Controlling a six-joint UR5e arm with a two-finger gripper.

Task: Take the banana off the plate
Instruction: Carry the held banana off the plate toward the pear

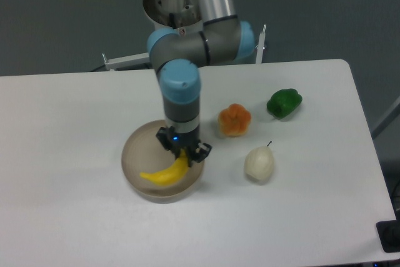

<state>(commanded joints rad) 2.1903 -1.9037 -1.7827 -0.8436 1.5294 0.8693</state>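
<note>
Left of centre, the gripper [183,152] pinches the banana [166,172] by its upper right end, fingers closed on it. That banana hangs over the plate [134,154] (seemingly just off it, though the blur makes that uncertain). Right: orange fruit [234,119], pear [259,163], green pepper [284,103].

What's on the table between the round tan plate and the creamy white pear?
Nothing. In the fixed camera view, only bare white table lies between the round tan plate and the creamy white pear. The orange fruit sits farther back, off that line.
</note>
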